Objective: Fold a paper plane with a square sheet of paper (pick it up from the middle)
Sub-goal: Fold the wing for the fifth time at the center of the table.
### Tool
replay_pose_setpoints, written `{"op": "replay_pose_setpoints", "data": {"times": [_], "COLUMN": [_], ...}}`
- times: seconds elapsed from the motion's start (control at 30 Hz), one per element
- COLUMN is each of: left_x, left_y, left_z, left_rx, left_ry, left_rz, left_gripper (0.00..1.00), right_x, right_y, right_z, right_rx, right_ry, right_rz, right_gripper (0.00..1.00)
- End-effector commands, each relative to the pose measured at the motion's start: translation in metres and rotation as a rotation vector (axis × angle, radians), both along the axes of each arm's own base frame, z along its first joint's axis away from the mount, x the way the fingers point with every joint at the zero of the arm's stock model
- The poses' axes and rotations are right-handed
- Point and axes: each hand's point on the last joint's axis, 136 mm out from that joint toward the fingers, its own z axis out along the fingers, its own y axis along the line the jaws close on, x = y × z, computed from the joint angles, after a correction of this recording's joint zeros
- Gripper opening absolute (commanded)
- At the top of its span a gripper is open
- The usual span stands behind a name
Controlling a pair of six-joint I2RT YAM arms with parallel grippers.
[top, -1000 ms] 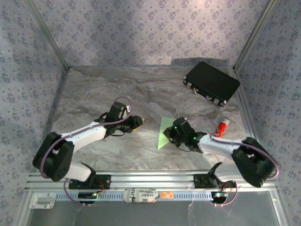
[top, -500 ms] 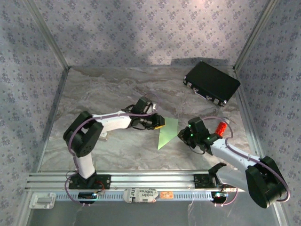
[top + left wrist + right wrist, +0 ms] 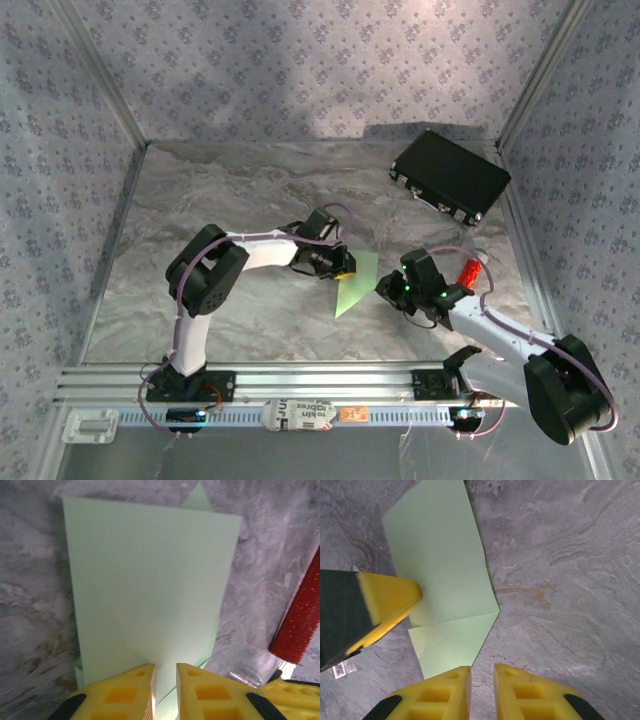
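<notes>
On the table (image 3: 200, 200), the pale green paper (image 3: 355, 282) lies folded, pointed.

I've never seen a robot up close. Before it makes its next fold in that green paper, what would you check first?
1. The square sheet of paper lies on the table with a crease across it: ok.
2. The left gripper is at the paper's left edge, touching it: ok.
3. The left gripper is really pinching the paper: cannot tell; its jaws are nearly closed.
4. The right gripper is empty, with a slim gap between its jaws, beside the paper's right edge: ok.
5. The red cylinder and black case are apart from the paper: ok.
</notes>
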Motion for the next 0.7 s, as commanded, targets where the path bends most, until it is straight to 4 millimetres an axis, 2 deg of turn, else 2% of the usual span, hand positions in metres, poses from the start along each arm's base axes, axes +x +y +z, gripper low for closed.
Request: {"op": "replay_pose_setpoints", "data": {"times": [0.0,0.2,0.37,0.53,0.67], "left_x": [-0.014,-0.031,-0.041,-0.043,-0.038], "left_y": [0.013,0.029,0.044,0.051,0.047], "left_z": [-0.018,-0.028,-0.028,-0.018,-0.004], "left_rx": [0.045,0.054,0.040,-0.003,-0.040], "left_ry": [0.030,0.047,0.058,0.054,0.031], "left_rz": [-0.021,-0.024,-0.016,-0.004,-0.005], "left_gripper": [0.17,0.16,0.15,0.15,0.16], "right_x": [-0.005,-0.005,-0.005,-0.002,0.001], "right_y": [-0.001,0.001,0.006,0.017,0.027], "right_z": [-0.001,-0.001,-0.002,-0.003,-0.006], "right_rx": [-0.009,-0.004,0.017,0.053,0.065], "right_ry": [-0.006,-0.005,-0.007,0.000,0.015], "right_rz": [0.027,0.045,0.063,0.098,0.134], "right_gripper": [0.21,0.24,0.28,0.30,0.31]}}
